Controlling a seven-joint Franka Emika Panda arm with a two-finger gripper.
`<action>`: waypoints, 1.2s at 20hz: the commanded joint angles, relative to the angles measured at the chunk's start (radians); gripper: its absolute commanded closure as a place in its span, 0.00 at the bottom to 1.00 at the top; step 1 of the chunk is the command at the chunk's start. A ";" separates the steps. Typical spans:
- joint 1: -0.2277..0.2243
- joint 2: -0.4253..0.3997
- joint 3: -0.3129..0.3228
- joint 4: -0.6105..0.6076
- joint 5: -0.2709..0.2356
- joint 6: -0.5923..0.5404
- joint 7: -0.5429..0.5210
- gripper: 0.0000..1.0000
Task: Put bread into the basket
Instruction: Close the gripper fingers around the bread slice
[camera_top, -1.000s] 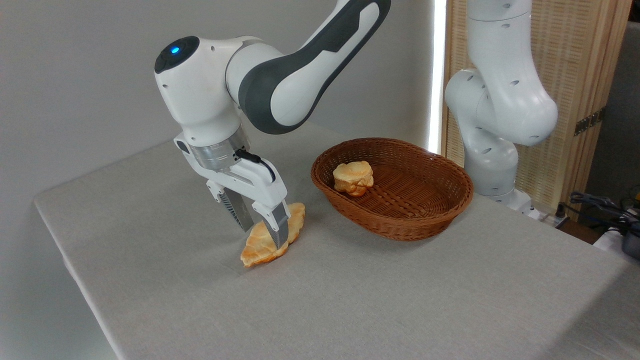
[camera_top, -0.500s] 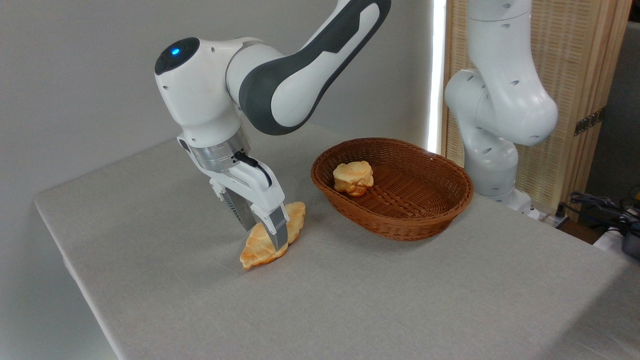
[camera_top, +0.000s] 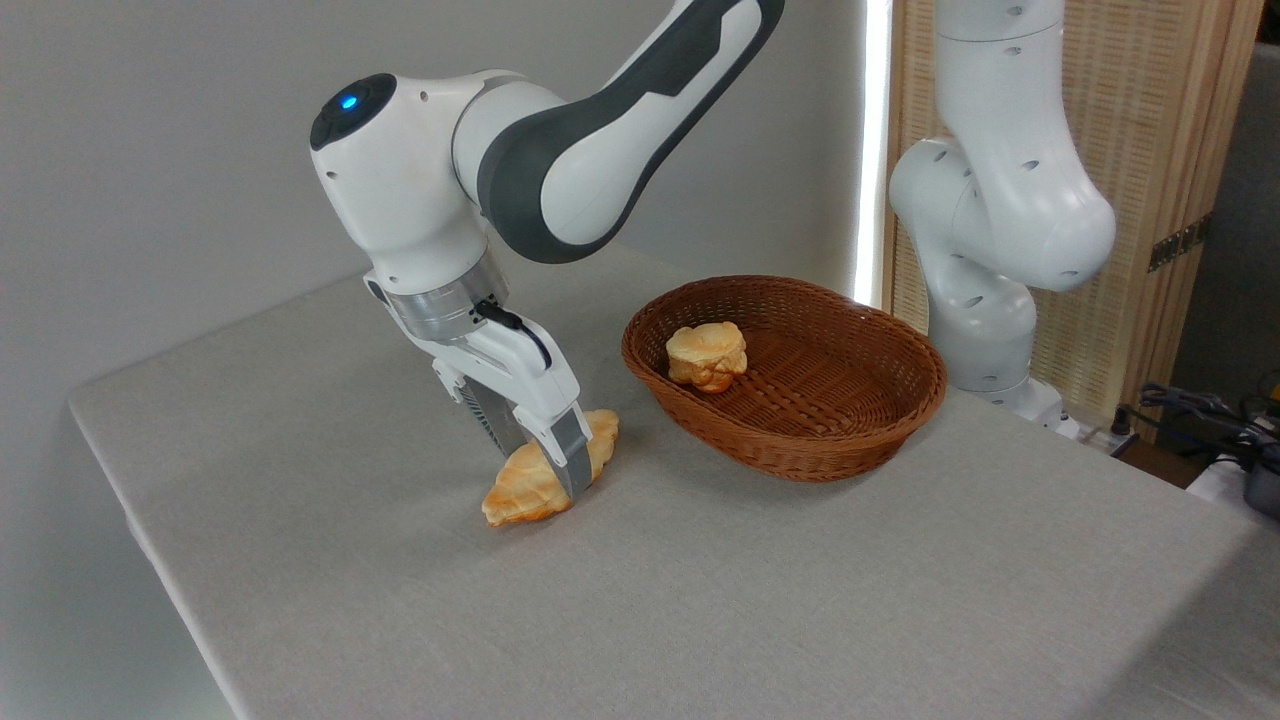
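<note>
The claw (camera_top: 550, 465) is down at the table (camera_top: 700, 600), tilted, with its two fingers set either side of the middle of the bread (camera_top: 530, 485) but not yet closed on it, one finger in front and the other behind the loaf. The bread runs out past the claw on both sides, its lower left end on the cloth and its upper right end pointing toward the basket (camera_top: 785, 375); it has not been lifted from the table. The basket sits to the right of the claw and a little farther back, near but not touching the bread, with a small round bun (camera_top: 707, 355) lying at the end of it closest to the claw. By the look of it, the grasp is not yet made and closing on the loaf is the step in hand. The next move calls for closing on the loaf, raising it high enough to clear the wicker rim, carrying it right, and releasing over the bare part of the basket beyond the bun.
</note>
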 joint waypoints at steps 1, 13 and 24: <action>-0.003 0.005 -0.005 -0.006 0.014 -0.003 0.002 0.00; -0.005 0.008 -0.007 0.001 -0.003 0.005 0.002 0.42; -0.005 0.008 -0.007 0.001 -0.003 0.005 0.003 0.42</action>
